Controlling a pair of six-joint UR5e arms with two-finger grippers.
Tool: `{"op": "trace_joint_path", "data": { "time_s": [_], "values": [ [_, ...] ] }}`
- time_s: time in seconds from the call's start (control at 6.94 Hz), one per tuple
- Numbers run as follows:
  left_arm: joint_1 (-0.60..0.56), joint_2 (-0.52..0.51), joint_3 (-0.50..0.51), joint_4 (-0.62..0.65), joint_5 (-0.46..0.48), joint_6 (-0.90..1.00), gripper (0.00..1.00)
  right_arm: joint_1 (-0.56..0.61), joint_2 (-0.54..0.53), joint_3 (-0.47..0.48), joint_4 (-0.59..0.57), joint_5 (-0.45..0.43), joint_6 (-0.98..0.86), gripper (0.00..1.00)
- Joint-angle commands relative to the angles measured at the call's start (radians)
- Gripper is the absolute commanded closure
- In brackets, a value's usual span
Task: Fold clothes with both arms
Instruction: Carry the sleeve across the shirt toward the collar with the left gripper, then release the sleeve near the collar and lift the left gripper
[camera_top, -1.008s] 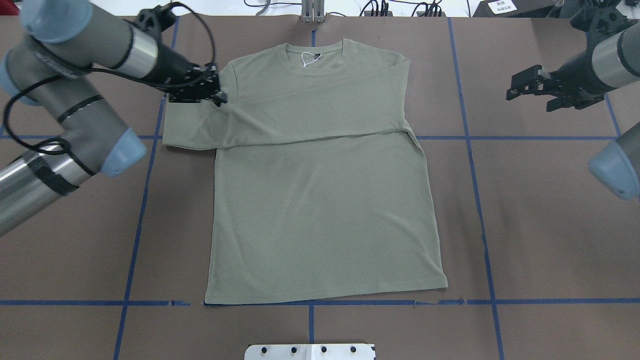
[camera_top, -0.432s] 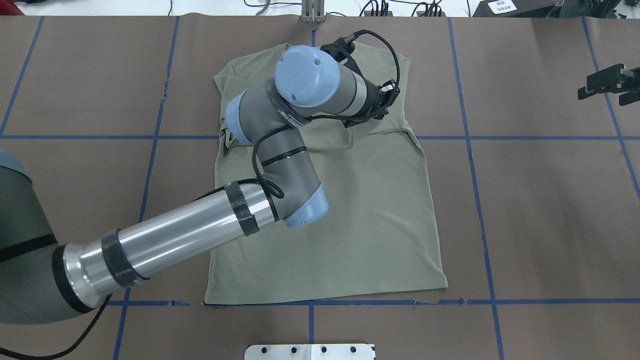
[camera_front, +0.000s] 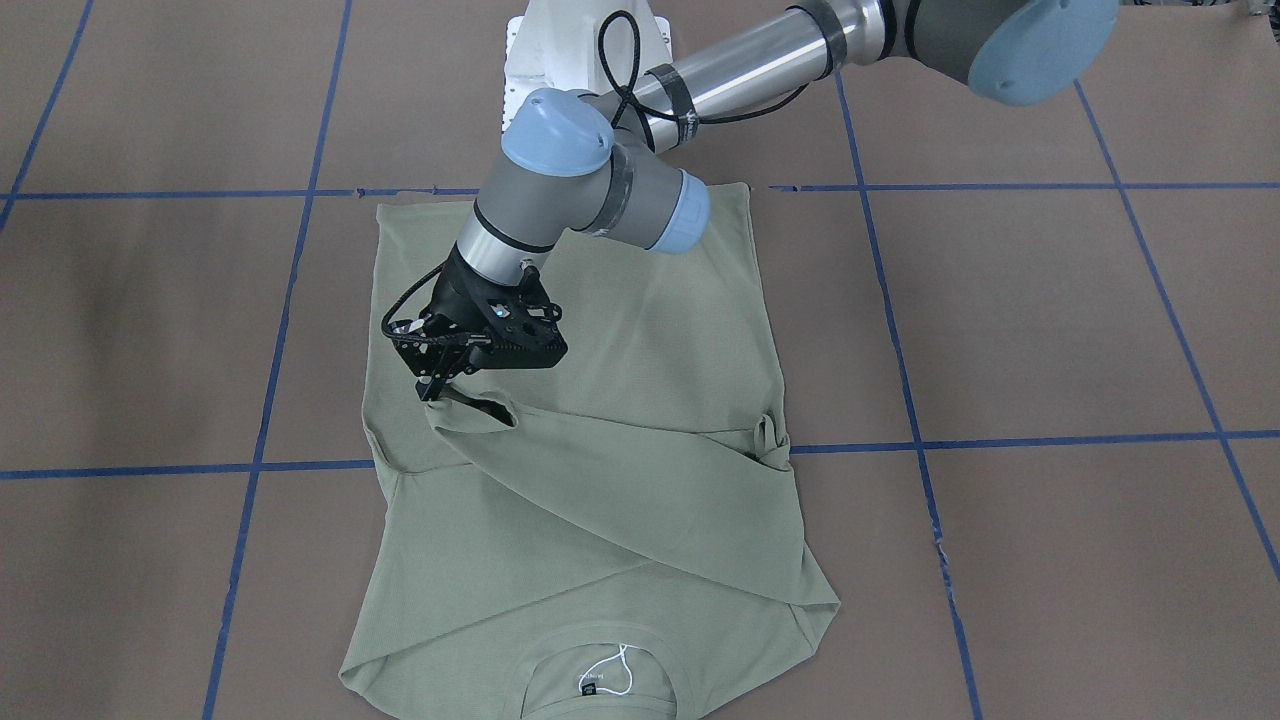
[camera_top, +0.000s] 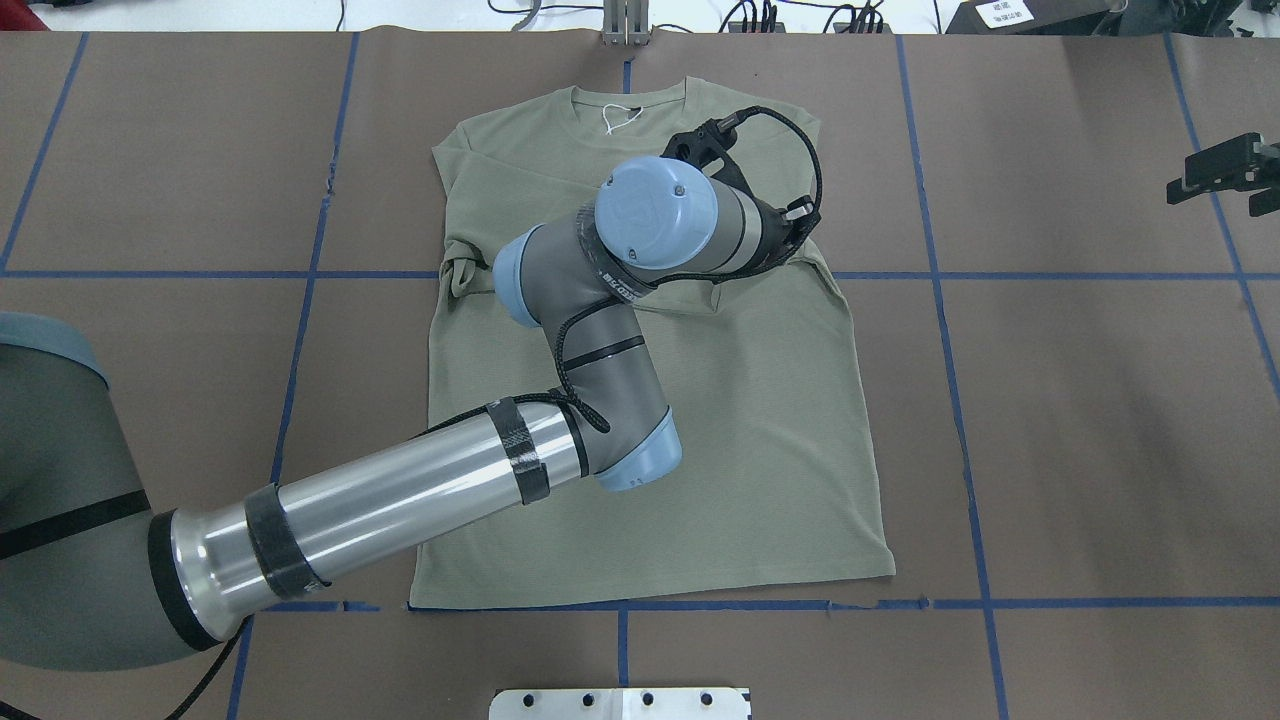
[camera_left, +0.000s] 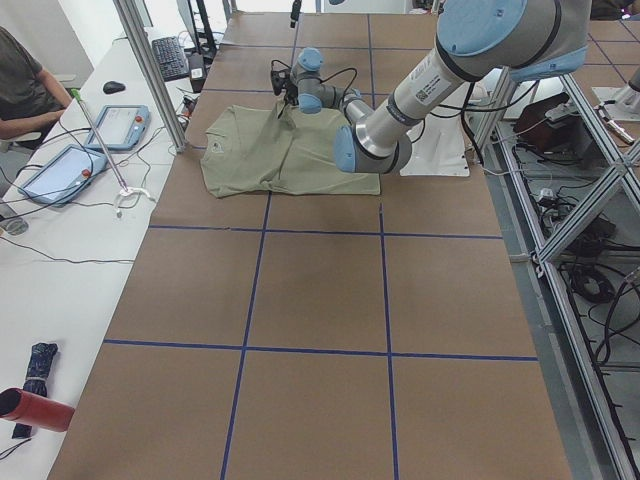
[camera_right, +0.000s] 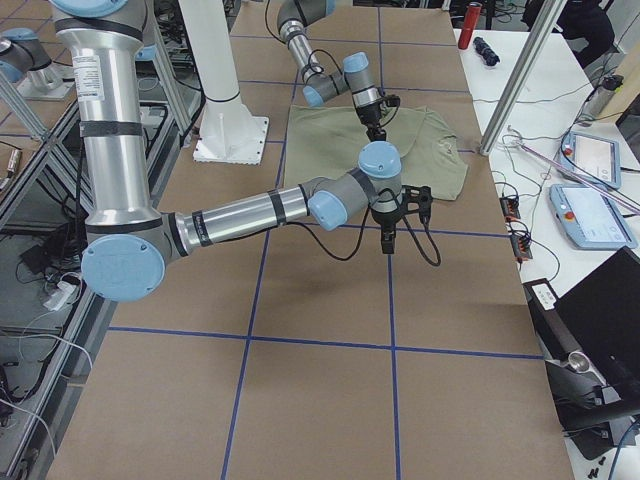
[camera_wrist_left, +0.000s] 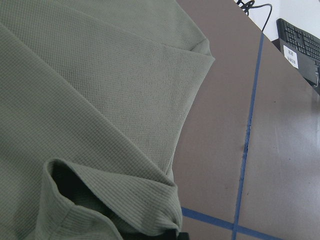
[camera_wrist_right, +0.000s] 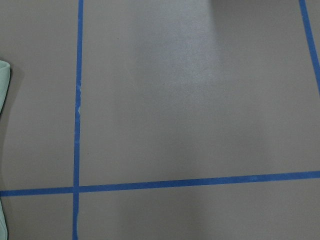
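Observation:
The sage-green shirt (camera_top: 750, 450) lies flat, collar at the far edge with a white string (camera_top: 620, 115). My left arm reaches across it. My left gripper (camera_front: 432, 392) is shut on the cuff of a sleeve (camera_front: 470, 410) and holds it just above the shirt's side by my right. That sleeve runs diagonally across the chest (camera_front: 620, 490). In the overhead view the wrist mostly hides the left gripper (camera_top: 790, 235). The left wrist view shows the cuff (camera_wrist_left: 115, 200) right at the fingers. My right gripper (camera_top: 1210, 200) is open and empty, far right of the shirt.
Brown table cover with blue tape lines (camera_top: 940, 275). The white pedestal base (camera_top: 620, 703) sits at the near edge. The fabric bunches at the shoulder (camera_top: 460, 272). A side bench with tablets (camera_left: 70, 160) and an operator (camera_left: 25, 85) lies beyond the far edge.
My left gripper has carried the sleeve from the shirt's left side across the chest to its right side. My right gripper has drawn back to the right edge of the view.

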Motion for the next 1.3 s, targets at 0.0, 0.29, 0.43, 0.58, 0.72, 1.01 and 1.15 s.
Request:
{"op": "trace_joint_path", "data": {
  "time_s": [0.0, 0.29, 0.43, 0.58, 0.72, 1.01, 1.15],
  "values": [
    [0.002, -0.020, 0.074, -0.077, 0.050, 0.004, 1.00, 0.002, -0.001, 0.002, 0.002, 0.004, 0.000, 0.00],
    [-0.002, -0.061, 0.097, -0.092, 0.084, 0.004, 1.00, 0.005, -0.002, 0.005, 0.002, 0.004, 0.000, 0.00],
    [-0.004, -0.075, 0.101, -0.093, 0.102, 0.005, 1.00, 0.005, -0.002, 0.005, 0.002, 0.004, 0.000, 0.00],
    [-0.004, -0.086, 0.114, -0.108, 0.125, 0.007, 0.94, 0.005, -0.004, 0.006, 0.002, 0.004, 0.000, 0.00],
    [-0.003, -0.124, 0.181, -0.113, 0.125, 0.005, 0.90, 0.005, -0.005, 0.009, 0.002, 0.004, 0.000, 0.00],
    [-0.001, -0.150, 0.250, -0.157, 0.125, 0.005, 0.78, 0.005, -0.016, 0.014, 0.003, 0.008, 0.000, 0.00],
    [-0.001, -0.152, 0.255, -0.159, 0.125, 0.005, 0.52, 0.005, -0.018, 0.014, 0.003, 0.010, 0.000, 0.00]
  ]
}}
